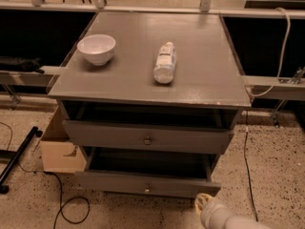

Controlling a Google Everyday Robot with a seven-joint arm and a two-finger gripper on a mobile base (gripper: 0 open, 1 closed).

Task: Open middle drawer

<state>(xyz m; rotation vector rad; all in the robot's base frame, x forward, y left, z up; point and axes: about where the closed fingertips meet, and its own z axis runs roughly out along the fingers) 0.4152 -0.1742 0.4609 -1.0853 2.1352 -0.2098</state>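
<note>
The middle drawer [114, 182] is the lower of the two grey drawer fronts in view, with a small round metal knob [147, 190] at its centre. It stands pulled out, showing a dark gap behind its front. My gripper [202, 205] is at the bottom edge of the view, just below and beside the drawer's right front corner, on the end of a white arm [233, 221]. It is apart from the knob, off to its right. The wider top drawer [190, 140] above also stands partly out.
On the cabinet top [205, 75] sit a white bowl [96, 48] and a plastic bottle [165, 62] lying on its side. A cardboard box [59, 154] stands on the floor left of the cabinet, with black cables [71, 209] nearby.
</note>
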